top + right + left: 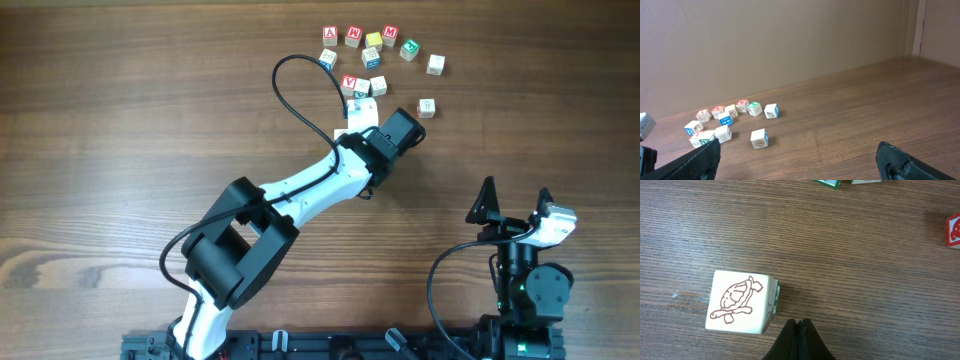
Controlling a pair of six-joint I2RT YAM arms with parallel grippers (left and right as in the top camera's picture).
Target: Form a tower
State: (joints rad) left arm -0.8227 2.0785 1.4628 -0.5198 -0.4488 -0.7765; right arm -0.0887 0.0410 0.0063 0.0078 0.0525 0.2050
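Wooden table point(120, 120) — red "V" cube point(349, 82); left end effector point(798, 322) closed, empty — right end effector point(797, 147) spread wide.

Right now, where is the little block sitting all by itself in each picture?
Overhead: the lone block is upper right of centre.
Left wrist: I cannot find it.
Right wrist: lower left, nearest the camera.
Shared landmark: the green-letter block, just beyond it in overhead and right wrist.

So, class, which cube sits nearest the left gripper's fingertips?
The cream cube with a brown turtle drawn on top, beside the shut left gripper; the other cubes lie farther off.
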